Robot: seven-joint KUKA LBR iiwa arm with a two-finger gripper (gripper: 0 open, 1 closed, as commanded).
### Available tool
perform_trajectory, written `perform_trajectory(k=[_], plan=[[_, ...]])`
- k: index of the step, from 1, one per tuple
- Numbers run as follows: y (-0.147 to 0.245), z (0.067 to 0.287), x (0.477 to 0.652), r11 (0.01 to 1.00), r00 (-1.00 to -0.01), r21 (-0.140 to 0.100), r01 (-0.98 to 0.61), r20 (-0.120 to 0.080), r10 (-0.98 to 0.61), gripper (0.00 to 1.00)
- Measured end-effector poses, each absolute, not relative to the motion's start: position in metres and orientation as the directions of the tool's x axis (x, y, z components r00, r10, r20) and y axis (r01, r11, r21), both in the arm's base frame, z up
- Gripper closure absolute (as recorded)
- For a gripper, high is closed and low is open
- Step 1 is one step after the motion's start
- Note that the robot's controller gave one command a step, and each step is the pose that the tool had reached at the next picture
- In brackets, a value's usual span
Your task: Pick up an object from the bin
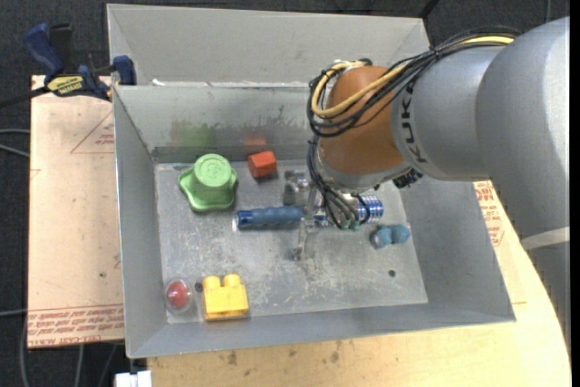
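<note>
The arm (489, 104) comes into the grey metal bin (136, 213) from the right. Its wrist is wrapped in an orange cover (358, 131) with yellow and black cables (362, 91) looped over the top. Below that cover the pincer (304, 242) hangs low over the middle of the bin floor, its tip close to the scratched metal. From this angle I cannot tell whether the pincer is released or clenched, and nothing can be seen gripped in it. The nearest thing is a dark blue rod (267, 218), lying roughly level across the centre of the floor with its right end right up against the pincer's body. Whether the two touch cannot be made out. To the upper left of the rod sits a green round piece (210, 181) with a raised cap on a wider lobed base, close to the rod's left end but apart from it. A small orange-red cube (263, 164) stands near the back wall, just right of the green piece. A small blue-grey lump (390, 237) lies on the floor to the right of the pincer, under the wrist. Well apart from all this, in the front left corner, a yellow brick (224, 296) with two studs rests beside a red ball (178, 293), which sits just to its left.
</note>
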State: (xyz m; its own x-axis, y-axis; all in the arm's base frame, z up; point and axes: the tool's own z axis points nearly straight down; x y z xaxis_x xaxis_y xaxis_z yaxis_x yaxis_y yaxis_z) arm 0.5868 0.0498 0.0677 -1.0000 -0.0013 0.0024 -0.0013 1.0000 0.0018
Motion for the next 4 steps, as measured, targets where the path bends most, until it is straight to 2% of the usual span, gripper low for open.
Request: perform_trajectory(k=[1,2,3,4], plan=[[0.05,0.068,0.588,1.0,-1.0,0.003,0.0,0.001,0.0,0.0],[0.05,0.069,0.588,1.0,-1.0,0.004,0.001,-0.001,0.001,1.0],[0.05,0.077,0.588,1.0,-1.0,0.002,0.001,-0.002,0.001,1.0],[0.051,0.124,0.589,1.0,-1.0,0.002,0.002,-0.005,0.002,1.0]])
